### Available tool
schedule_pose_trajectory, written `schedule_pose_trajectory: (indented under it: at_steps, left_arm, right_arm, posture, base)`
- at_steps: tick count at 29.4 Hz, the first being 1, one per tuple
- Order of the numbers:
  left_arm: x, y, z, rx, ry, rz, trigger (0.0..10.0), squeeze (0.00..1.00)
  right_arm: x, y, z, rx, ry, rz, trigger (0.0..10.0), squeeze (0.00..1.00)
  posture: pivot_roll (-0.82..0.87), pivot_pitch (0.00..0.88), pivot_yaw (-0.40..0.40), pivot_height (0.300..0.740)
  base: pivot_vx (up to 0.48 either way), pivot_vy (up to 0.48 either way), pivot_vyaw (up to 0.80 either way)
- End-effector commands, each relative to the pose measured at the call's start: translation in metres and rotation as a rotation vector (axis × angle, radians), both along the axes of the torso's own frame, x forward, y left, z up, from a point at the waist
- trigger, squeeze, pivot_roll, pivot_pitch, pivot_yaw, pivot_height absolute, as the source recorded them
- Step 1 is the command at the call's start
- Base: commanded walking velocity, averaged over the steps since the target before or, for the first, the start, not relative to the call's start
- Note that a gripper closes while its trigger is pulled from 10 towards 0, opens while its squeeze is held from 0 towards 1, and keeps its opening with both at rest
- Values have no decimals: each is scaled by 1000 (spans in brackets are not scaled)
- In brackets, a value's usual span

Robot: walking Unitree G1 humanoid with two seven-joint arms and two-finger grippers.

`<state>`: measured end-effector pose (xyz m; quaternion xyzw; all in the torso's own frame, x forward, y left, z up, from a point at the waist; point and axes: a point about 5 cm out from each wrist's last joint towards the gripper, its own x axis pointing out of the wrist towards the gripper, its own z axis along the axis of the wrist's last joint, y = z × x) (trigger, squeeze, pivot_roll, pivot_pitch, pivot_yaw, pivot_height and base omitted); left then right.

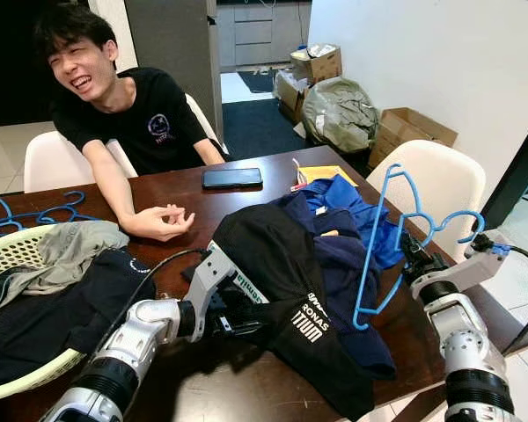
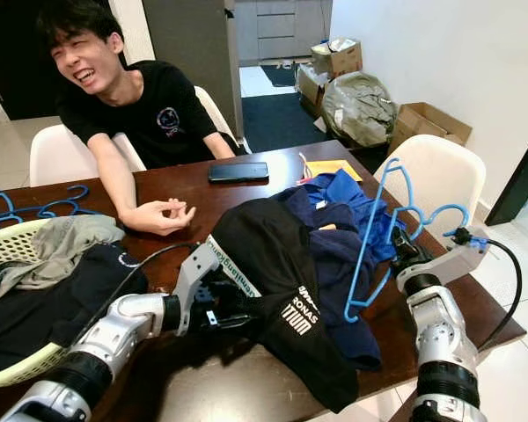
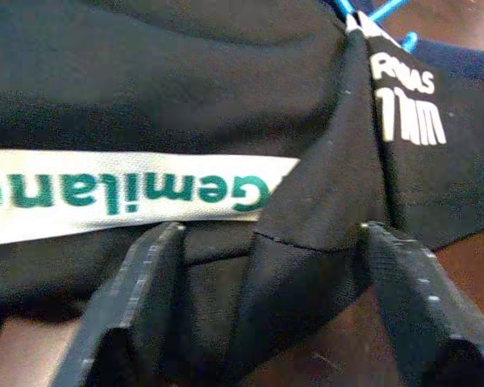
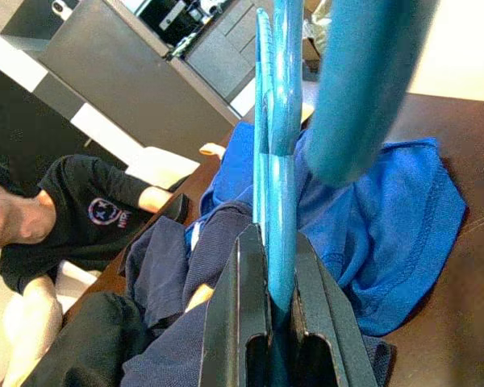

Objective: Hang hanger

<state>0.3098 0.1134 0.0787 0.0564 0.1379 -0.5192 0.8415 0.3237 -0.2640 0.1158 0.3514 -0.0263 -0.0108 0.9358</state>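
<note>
One blue hanger point(image 1: 383, 251) clamped in right gripper point(image 4: 268, 322) — left gripper point(image 3: 266, 314) wide around black shirt point(image 1: 273, 264); perhaps two spare hangers point(image 1: 35, 211).

Two silver metal arms with ribbed black joint rings. Each ends in a white wrist block carrying a left tool point(image 1: 246, 323) and right tool point(image 1: 414, 255) of long black fingers. A black cable loops from each wrist.

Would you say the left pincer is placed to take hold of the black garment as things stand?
Probably yes: the left pincer is open, its fingers flanking a fold of the black garment with nothing between.
</note>
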Motion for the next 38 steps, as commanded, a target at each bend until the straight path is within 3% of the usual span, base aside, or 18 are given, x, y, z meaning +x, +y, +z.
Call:
schedule_pose_trajectory:
  at_steps: [1,28,30,31,32,33,34,36,37,38]
  left_arm:
    - [-4,1,-7,32,35,-22,0,0]
    - [-6,12,-4,48,30,-39,0,0]
    - [-2,10,11,-54,6,-23,0,0]
    - [-2,10,11,-54,6,-23,0,0]
    - [3,7,31,-173,-25,-2,0,0]
    - [3,7,31,-173,-25,-2,0,0]
    - [9,6,58,-333,-64,28,0,0]
    - [9,6,58,-333,-64,28,0,0]
    - [17,12,99,-569,-115,59,0,0]
    - [19,21,132,-740,-162,56,0,0]
  right_arm:
    - [-1,3,-2,10,10,8,10000,0]
    - [0,5,-2,19,11,8,10000,0]
    - [1,5,-2,19,11,8,10000,0]
    - [1,5,-2,19,11,8,10000,0]
    - [1,5,-2,19,11,8,10000,0]
    - [1,5,-2,19,11,8,10000,0]
    - [2,5,-2,19,12,8,10000,0]
    - [2,5,-2,19,12,8,10000,0]
    - [2,4,-2,19,13,6,10000,0]
    - [2,3,-3,18,13,3,10000,0]
  posture:
    - [-70,14,-16,740]
    - [-58,5,-16,740]
    - [-57,2,-16,740]
    - [-57,2,-16,740]
    - [-57,0,-17,740]
    - [-57,0,-17,740]
    - [-54,0,-17,740]
    - [-54,0,-17,740]
    - [-46,0,-17,740]
    - [-49,0,-9,740]
  base:
    - [0,0,0]
    - [0,0,0]
    - [0,0,0]
    - [0,0,0]
    - [0,0,0]
    - [0,0,0]
    - [0,0,0]
    - [0,0,0]
    - [0,0,0]
    - [0,0,0]
